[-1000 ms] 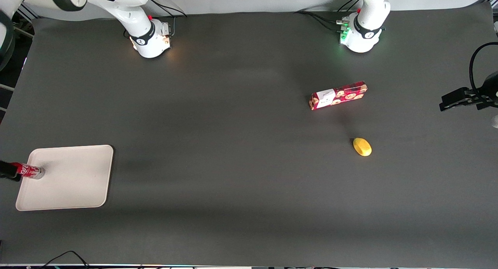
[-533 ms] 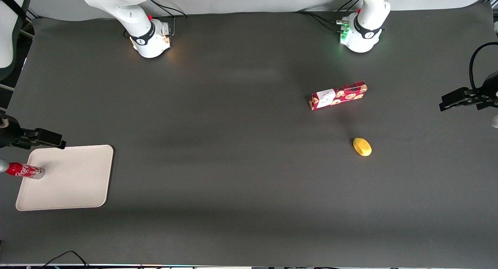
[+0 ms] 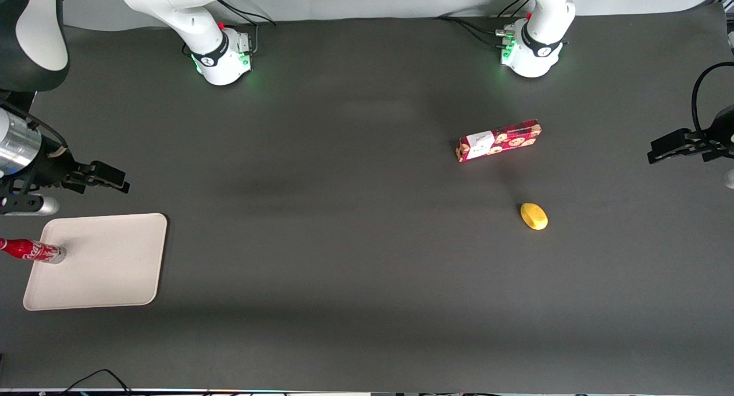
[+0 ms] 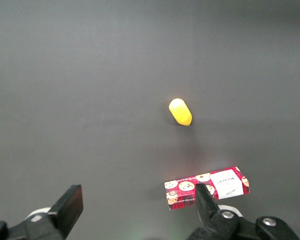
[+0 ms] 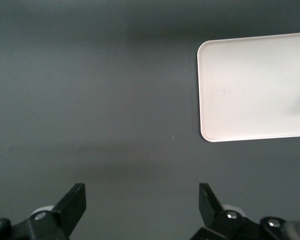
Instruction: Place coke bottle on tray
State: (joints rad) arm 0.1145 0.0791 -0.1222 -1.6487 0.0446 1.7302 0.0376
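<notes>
Front view: one coke bottle (image 3: 31, 251) on one tray (image 3: 103, 270), gripper (image 3: 97, 178) above table, jaws apart, empty.

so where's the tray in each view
Front view: the tray lies at the working arm's end of the table, the coke bottle on its edge, the gripper apart from both.
Right wrist view: tray on the mat.
Left wrist view: not in it.
Shared landmark: its rounded corner.

One tray (image 3: 103, 264), one coke bottle (image 3: 31, 251), one cookie box (image 3: 498, 140), one yellow fruit (image 3: 534, 216), and one gripper (image 3: 109, 178), fingers apart, above the table.
</notes>
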